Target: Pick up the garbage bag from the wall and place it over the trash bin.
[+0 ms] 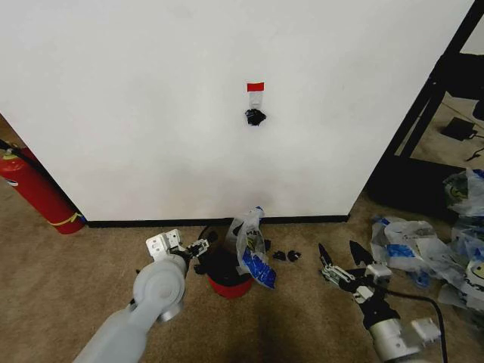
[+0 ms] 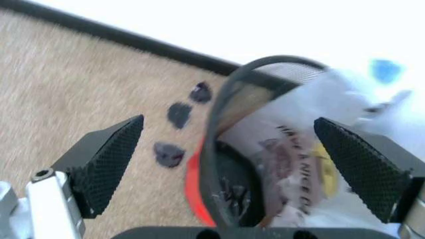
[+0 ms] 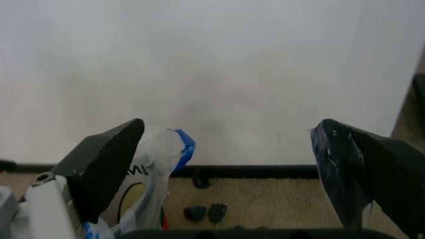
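Head view: garbage bag [image 1: 252, 253] drapes the trash bin [image 1: 228, 275]; both grippers, left gripper [image 1: 203, 247] and right gripper [image 1: 342, 264], have fingers wide open, the left empty, the right with a black scrap stuck to one finger. I'd spread the bag's mouth evenly round the rim.

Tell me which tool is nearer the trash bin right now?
Left. The left tool sits open right at the trash bin, beside the garbage bag draped on it. The right tool is open too, off to the bin's right over carpet.
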